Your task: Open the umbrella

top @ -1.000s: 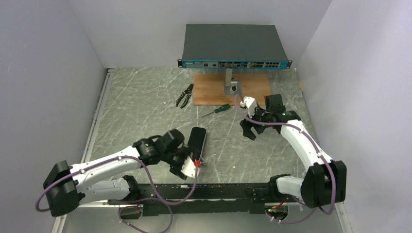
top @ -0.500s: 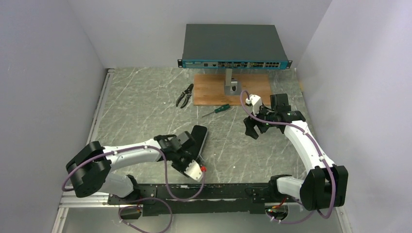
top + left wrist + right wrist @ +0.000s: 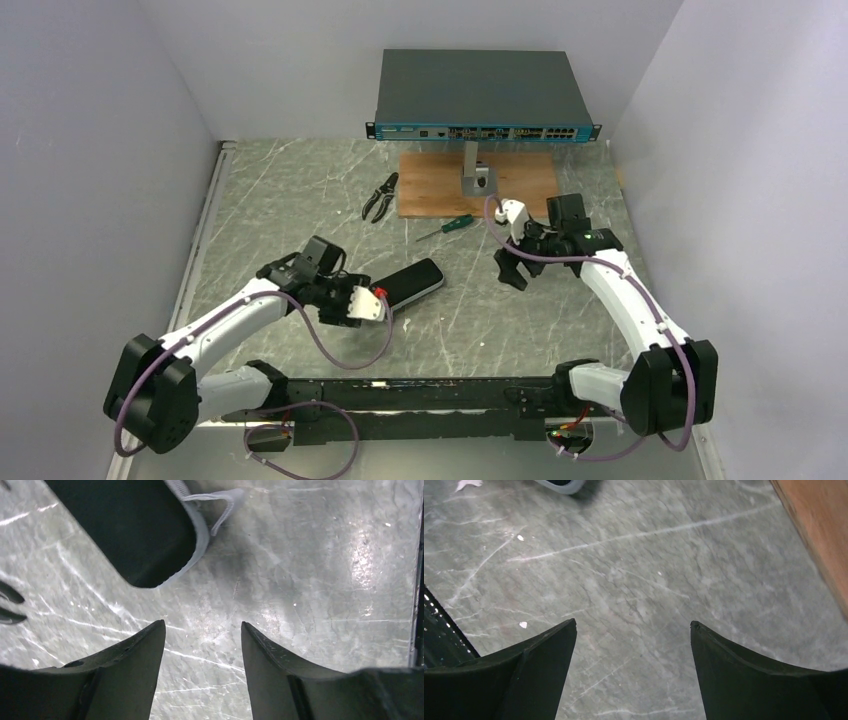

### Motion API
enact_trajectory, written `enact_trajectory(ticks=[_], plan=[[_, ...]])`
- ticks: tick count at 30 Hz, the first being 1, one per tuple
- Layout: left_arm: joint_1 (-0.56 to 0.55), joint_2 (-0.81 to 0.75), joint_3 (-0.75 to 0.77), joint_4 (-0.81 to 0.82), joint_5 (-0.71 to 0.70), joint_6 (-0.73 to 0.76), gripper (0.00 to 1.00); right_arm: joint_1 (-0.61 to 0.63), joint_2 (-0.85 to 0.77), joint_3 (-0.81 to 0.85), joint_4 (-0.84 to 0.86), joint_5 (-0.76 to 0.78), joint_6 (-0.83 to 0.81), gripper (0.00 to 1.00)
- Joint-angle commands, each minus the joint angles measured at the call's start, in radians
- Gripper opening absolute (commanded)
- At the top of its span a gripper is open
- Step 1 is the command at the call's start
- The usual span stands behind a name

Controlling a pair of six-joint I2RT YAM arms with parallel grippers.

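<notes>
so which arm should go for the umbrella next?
Left. The left fingers, open, sit just short of the umbrella. The right fingers, also open, hover over table farther off, by the wooden board.

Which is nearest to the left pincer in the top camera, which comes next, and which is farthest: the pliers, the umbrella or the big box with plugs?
1. Umbrella, lying right beside the left pincer.
2. Pliers, farther back on the table.
3. Network switch, at the back wall.

Umbrella [image 3: 412,282] black, light-grey trim; table [image 3: 290,215] grey-veined; board [image 3: 432,190] brown.
</notes>
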Motion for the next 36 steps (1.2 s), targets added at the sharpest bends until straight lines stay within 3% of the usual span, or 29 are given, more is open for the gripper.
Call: enact_trajectory(ticks=[1, 7, 15, 25, 28, 36], plan=[[0.096, -0.009, 0.048, 0.027, 0.13, -0.184, 0.64, 0.101, -0.049, -0.003, 0.09, -0.021, -0.078, 0.88], [0.285, -0.016, 0.08, 0.139, 0.229, -0.505, 0.65, 0.3, 0.066, 0.054, 0.208, -0.028, -0.205, 0.91], [0.429, -0.061, 0.077, 0.182, 0.236, -0.757, 0.75, 0.534, 0.382, 0.276, 0.227, -0.02, -0.335, 1.0], [0.608, -0.159, 0.021, 0.225, 0.201, -0.914, 0.84, 0.593, 0.648, 0.465, 0.091, -0.077, -0.447, 0.99], [0.624, -0.186, 0.004, 0.234, 0.198, -0.91, 0.84, 0.592, 0.662, 0.447, 0.062, -0.084, -0.47, 0.95], [0.592, -0.217, -0.048, 0.248, 0.297, -0.78, 0.8, 0.509, 0.666, 0.386, -0.002, -0.063, -0.47, 0.66]])
